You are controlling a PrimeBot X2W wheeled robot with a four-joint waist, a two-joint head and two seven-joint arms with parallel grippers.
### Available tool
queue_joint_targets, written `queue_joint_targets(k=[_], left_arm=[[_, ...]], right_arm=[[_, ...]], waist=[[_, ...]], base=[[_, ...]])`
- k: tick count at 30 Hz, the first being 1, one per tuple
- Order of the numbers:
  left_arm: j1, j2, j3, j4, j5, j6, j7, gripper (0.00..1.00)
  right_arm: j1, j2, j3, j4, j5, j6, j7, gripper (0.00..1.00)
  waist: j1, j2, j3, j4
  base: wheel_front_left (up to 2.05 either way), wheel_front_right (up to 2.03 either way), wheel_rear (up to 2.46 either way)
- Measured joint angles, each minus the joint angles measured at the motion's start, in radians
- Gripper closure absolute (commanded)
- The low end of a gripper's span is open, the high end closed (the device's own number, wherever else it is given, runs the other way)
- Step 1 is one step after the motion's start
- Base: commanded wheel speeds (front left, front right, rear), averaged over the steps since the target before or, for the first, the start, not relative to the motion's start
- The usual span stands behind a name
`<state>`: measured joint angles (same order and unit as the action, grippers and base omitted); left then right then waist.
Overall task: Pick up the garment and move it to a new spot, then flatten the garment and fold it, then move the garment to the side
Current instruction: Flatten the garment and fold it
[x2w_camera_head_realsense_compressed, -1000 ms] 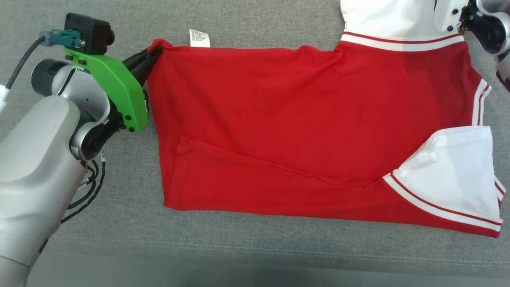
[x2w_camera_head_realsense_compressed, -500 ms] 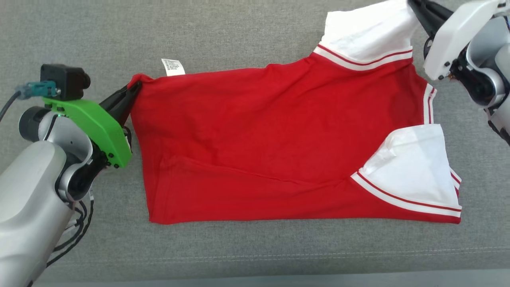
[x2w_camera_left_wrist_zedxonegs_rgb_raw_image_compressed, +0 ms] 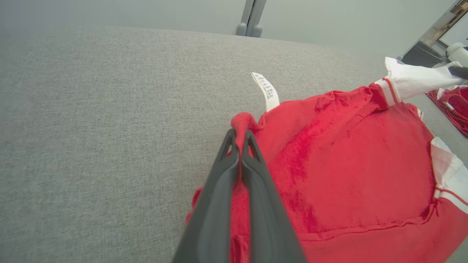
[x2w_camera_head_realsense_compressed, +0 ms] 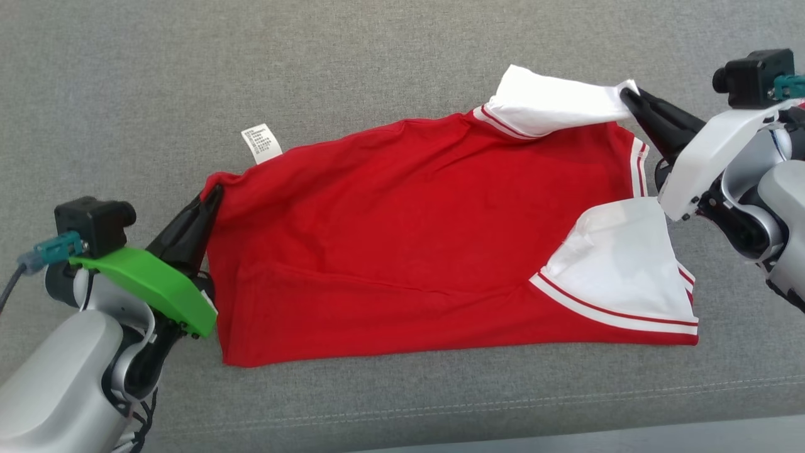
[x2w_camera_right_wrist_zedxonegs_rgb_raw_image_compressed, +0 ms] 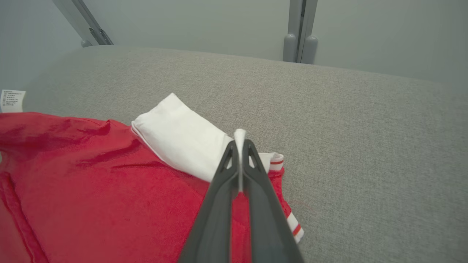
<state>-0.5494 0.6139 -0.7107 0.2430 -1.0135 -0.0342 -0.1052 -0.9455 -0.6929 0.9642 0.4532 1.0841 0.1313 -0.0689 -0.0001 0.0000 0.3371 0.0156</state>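
- The garment (x2w_camera_head_realsense_compressed: 409, 233) is a red shirt with white sleeves. It lies spread on the grey fabric worktop (x2w_camera_head_realsense_compressed: 377, 63), and its white care label (x2w_camera_head_realsense_compressed: 261, 143) sticks out from the upper edge.
- The body is red and mostly flat. A long crease runs across it below and to the right of the care label.
- The left fingers (x2w_camera_head_realsense_compressed: 188, 229) sit just below and to the left of the care label. They are pressed tight together on the red corner of the garment, and in the left wrist view a small bunch of red cloth (x2w_camera_left_wrist_zedxonegs_rgb_raw_image_compressed: 243, 122) pokes up between the closed left fingers (x2w_camera_left_wrist_zedxonegs_rgb_raw_image_compressed: 215, 204).
- The right fingers (x2w_camera_head_realsense_compressed: 660, 123) are well apart from the care label, across the width of the garment to its right. They are clamped on the tip of the upper white sleeve (x2w_camera_head_realsense_compressed: 553, 100).
- That sleeve is drawn out taut, and a white band with a red stripe marks where it joins the body. In the right wrist view a sliver of white cloth (x2w_camera_right_wrist_zedxonegs_rgb_raw_image_compressed: 240, 135) shows between the closed right fingers (x2w_camera_right_wrist_zedxonegs_rgb_raw_image_compressed: 215, 215).
- The lower white sleeve (x2w_camera_head_realsense_compressed: 619, 264) lies flat on the garment's far end from the care label, with the same striped band along its edge.
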Motion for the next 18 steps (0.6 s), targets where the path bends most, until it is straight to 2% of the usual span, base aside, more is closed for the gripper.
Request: queue_joint_targets(k=[9, 18], left_arm=[[0.114, -0.014, 0.03, -0.037, -0.015, 0.005, -0.118, 1.0], [0.174, -0.018, 0.024, -0.026, 0.039, -0.005, -0.144, 1.0]], right_arm=[[0.063, -0.03, 0.046, -0.015, 0.053, 0.0, -0.062, 1.0], [0.097, -0.04, 0.1, -0.012, 0.072, 0.0, -0.085, 1.0]], waist=[[0.0, 0.0, -0.015, -0.008], [0.0, 0.0, -0.017, -0.013]], base=[[0.0, 0.0, 0.0], [0.0, 0.0, 0.0]])
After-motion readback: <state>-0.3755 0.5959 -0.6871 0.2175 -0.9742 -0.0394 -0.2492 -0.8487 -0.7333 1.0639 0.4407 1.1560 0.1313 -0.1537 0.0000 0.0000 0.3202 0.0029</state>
